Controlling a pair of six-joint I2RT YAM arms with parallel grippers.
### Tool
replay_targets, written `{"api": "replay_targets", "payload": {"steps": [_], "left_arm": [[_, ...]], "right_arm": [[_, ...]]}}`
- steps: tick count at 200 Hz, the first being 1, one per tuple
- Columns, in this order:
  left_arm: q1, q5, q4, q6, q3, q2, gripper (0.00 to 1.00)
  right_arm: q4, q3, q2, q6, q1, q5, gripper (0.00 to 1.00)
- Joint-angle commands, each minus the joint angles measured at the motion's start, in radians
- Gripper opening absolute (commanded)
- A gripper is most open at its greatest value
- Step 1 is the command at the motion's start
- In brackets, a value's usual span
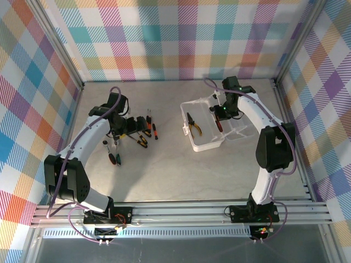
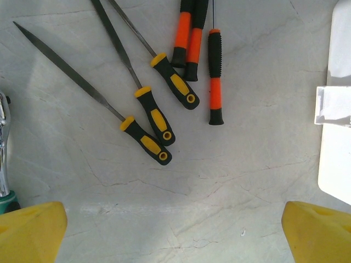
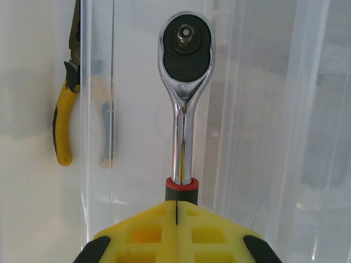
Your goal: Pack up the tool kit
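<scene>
Chrome ratchet (image 3: 181,126) is clamped at its red-and-black handle end by the right gripper (image 3: 176,213), whose fingers are pressed together on it. Its long axis is run straight out from the jaws, with the round head pointed away and the drive square faced up at the wrist camera. One ratchet is counted in this grip. Beneath it the translucent case (image 1: 208,141) is seen. Left of the jaws, one yellow-handled pliers (image 3: 63,123) is laid inside the case, nose pointed away, roughly parallel to the ratchet.

Left gripper (image 2: 175,235) is spread fully apart and nothing is held or touched; its yellow fingers (image 2: 30,233) are hung over the bare table (image 2: 247,181). Ahead of them three yellow-and-black files (image 2: 155,115) are counted, handles toward the gripper and blades slanted away to the left. Further ahead, three orange-and-black handles (image 2: 194,41) are counted; one is a thin-shafted screwdriver (image 2: 215,76), and whether the other two are one tool cannot be told. At the far left a chrome shaft (image 2: 3,148) with a green collar is cut off.
</scene>
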Motion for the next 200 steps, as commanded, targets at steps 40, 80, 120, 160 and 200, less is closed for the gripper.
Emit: {"api": "replay_targets", "payload": {"steps": [40, 80, 120, 160, 200], "left_arm": [[-0.007, -0.002, 0.006, 0.002, -0.007, 0.005, 1.0], [-0.007, -0.064, -0.015, 0.016, -0.007, 0.024, 1.0], [-0.001, -0.087, 0.005, -0.018, -0.042, 0.05, 0.99], [0.035, -0.022, 0.1, -0.087, -0.075, 0.133, 0.9], [0.044, -0.017, 0.151, -0.117, -0.053, 0.221, 0.65]], "right_arm": [[-0.011, 0.035, -0.063, 0.016, 0.029, -0.026, 0.0], [-0.018, 0.041, -0.164, 0.003, 0.063, -0.136, 0.38], [-0.015, -0.003, -0.247, 0.023, 0.115, -0.213, 0.99], [0.022, -0.106, -0.28, 0.052, 0.161, -0.229, 0.99], [0.06, -0.175, -0.304, 0.076, 0.173, -0.236, 0.99]]}}
